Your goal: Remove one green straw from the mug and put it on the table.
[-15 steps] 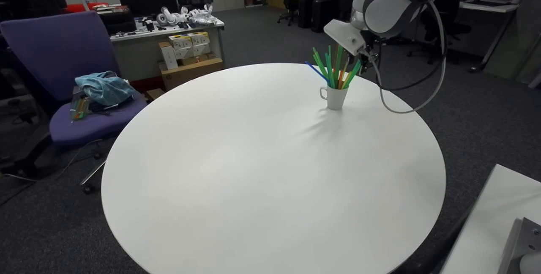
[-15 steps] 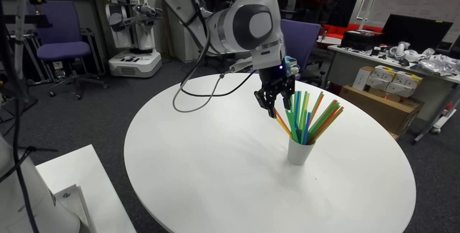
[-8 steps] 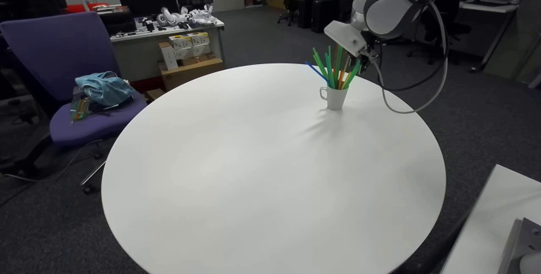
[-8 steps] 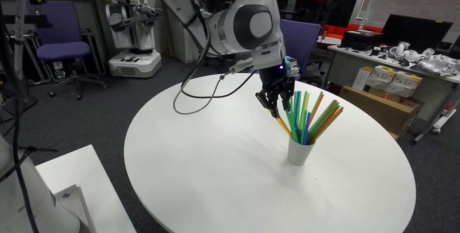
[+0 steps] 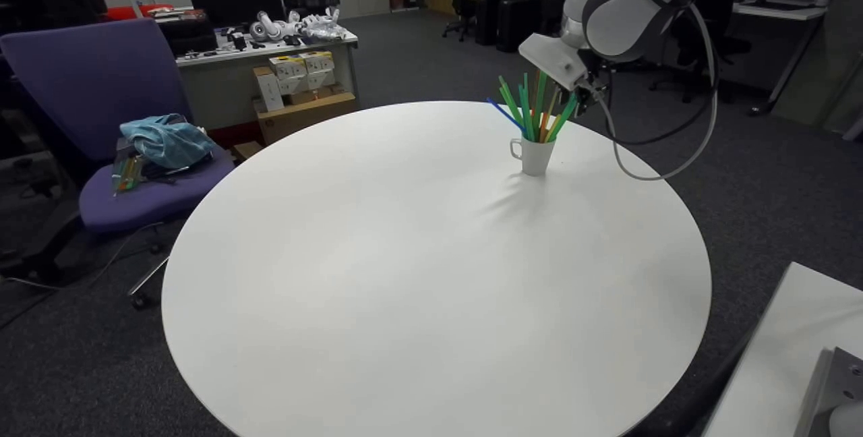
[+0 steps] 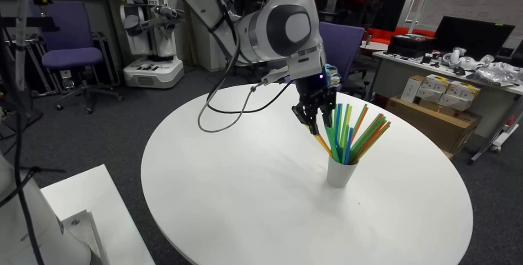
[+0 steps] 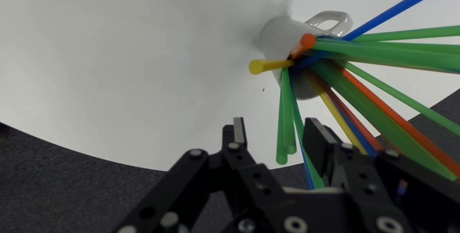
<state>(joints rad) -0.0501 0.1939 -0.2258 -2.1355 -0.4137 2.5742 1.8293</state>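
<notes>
Green straws point(image 7: 288, 118) show between black fingers point(image 7: 240, 132), spread apart, in the wrist view; whether any touches them cannot be told. The straws lean from a white mug point(image 7: 276, 37) alongside blue, yellow and orange straws point(image 7: 399, 8), the mug upright on a round white table point(image 5: 404, 235). Beyond, in an exterior view, a purple chair point(image 5: 101, 86) bearing a blue cloth point(image 5: 165, 141) stands near a desk point(image 5: 216, 90) with boxes point(image 5: 320, 78) stacked below.

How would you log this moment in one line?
gripper: open; green straws: in mug, ungripped; mug: upright on table; removal: not yet done

Parted claw point(image 6: 320, 127) near straws point(image 6: 350, 139)
</notes>
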